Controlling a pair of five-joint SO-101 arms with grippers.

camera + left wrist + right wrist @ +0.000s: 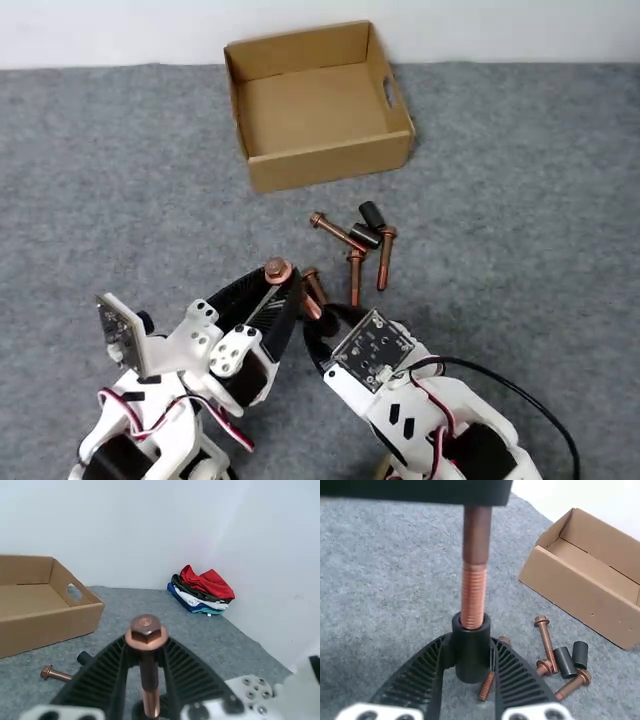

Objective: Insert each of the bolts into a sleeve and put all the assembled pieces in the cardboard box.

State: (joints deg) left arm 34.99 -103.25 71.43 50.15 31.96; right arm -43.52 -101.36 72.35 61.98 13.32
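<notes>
In the high view the box (330, 165) stands at the far edge of the table (100, 200), and nothing lies in it. Loose bolts (338, 232) and two loose sleeves (372, 215) lie in a cluster near the table's middle, between the box and the arms. The left gripper (278, 280) and right gripper (318, 324) meet just on the near side of that cluster.

In the left wrist view the left gripper (145, 650) is clamped on the held bolt (149, 680) just under its hexagonal head, with the shank hanging down.

In the right wrist view the right gripper (471, 656) grips the held sleeve (471, 645) upright. The held bolt's threaded tip sits in the sleeve's mouth, and most of the thread shows above it.

The task looks barely begun. The first pairing is only started and no assembled piece is in the box. The held bolt has yet to go fully home and be boxed, and about four loose bolts need sleeves. Only two loose sleeves are visible, so others may be hidden by the arms.
</notes>
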